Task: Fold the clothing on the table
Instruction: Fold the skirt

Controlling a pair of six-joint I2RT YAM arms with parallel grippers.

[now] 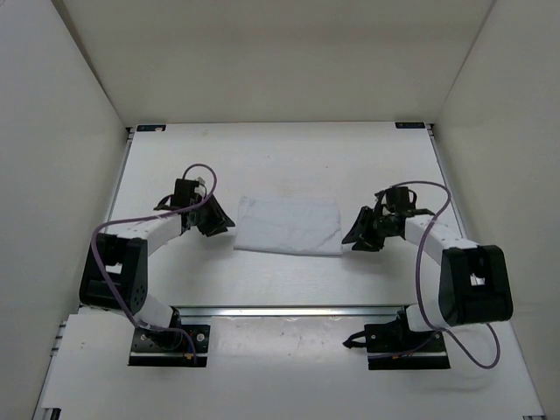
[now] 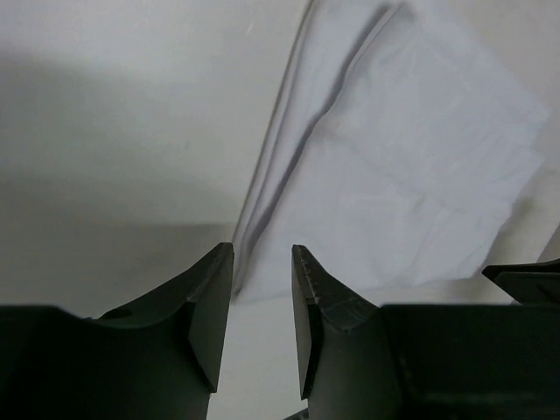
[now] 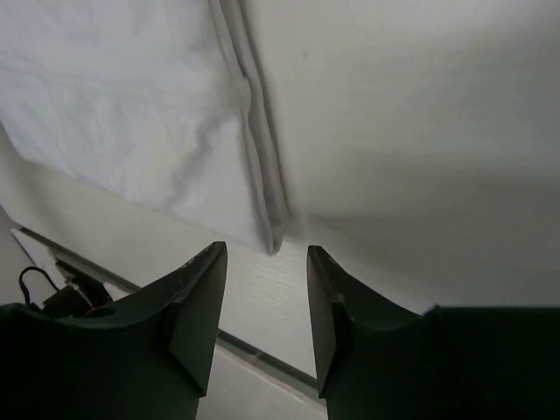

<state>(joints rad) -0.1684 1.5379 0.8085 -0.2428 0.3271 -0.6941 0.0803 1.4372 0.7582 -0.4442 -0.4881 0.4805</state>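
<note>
Now the clothing [image 1: 289,226] lies flat on the desk [image 1: 280,153], 2 hands flanking it.
Just beside the clothing's left edge is the left hand [image 1: 219,219], beside its right edge the right hand [image 1: 354,236]; both partly open, empty.

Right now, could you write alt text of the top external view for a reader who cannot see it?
A white piece of clothing lies flat, as a rectangle, in the middle of a white table. The left claw and the right claw sit open close beside its two short ends, holding nothing.
</note>
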